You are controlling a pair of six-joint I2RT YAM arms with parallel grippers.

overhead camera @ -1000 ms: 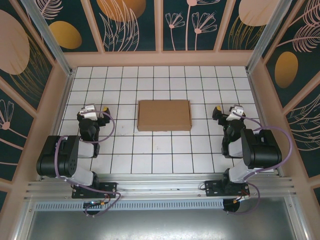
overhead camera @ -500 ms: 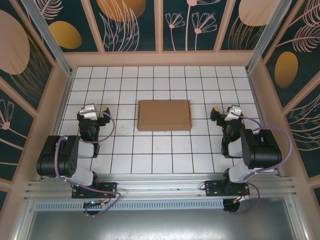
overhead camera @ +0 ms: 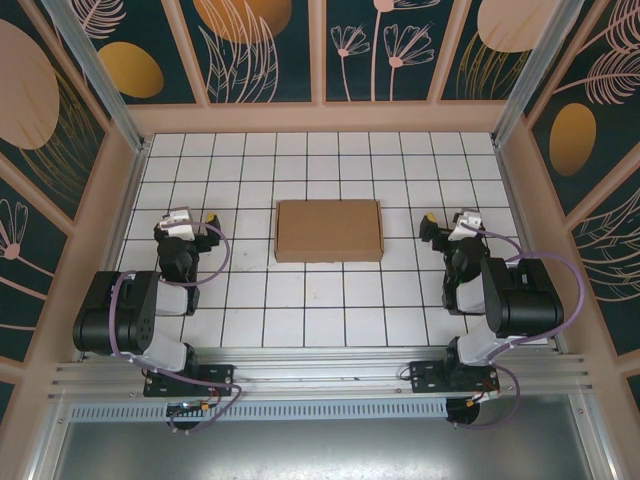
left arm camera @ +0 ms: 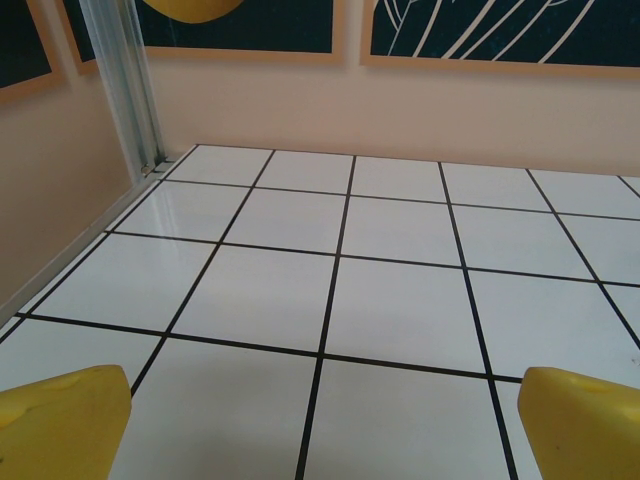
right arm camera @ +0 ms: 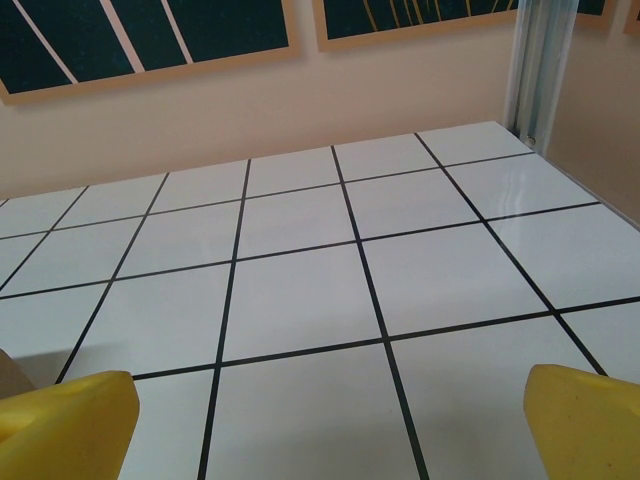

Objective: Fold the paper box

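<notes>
**At bench centre: box lies low, both arms hang back with jaws wide**

At the middle of the white tiled bench (overhead camera: pixel 300 300) lies the paper box (overhead camera: pixel 329 230), a plain brown low rectangle with its long edges running 9 to 3 o'clock. Seen from above, no flap stands up, so the folding looks finished or close to it. Whether a last tab is untucked cannot be told from here. The left arm (overhead camera: pixel 120 315) rests at the box's 8 o'clock and the right arm (overhead camera: pixel 515 295) at its 4 o'clock, neither touching it. The left jaws stand wide and empty, their yellow pads (left arm camera: pixel 60 425) at the bottom corners of the wrist view with bare tile between. The right jaws are just as wide, their pads (right arm camera: pixel 65 425) likewise apart over bare tile.

If a seam needs closing, the sound way would be to bring one arm in from 9 o'clock and the other from 3, low and level. One would pin a short edge while the other presses the lid flat. Light cardboard will likely skid on glossy tile unless it is held.

Room is generous: free tile rings the box on every side, and the far wall (overhead camera: pixel 320 118) at 12 o'clock is well apart from it. Tighter spots are the side walls (overhead camera: pixel 128 200), near each elbow at 9 and 3, and the metal rail (overhead camera: pixel 300 372) at 6.
</notes>
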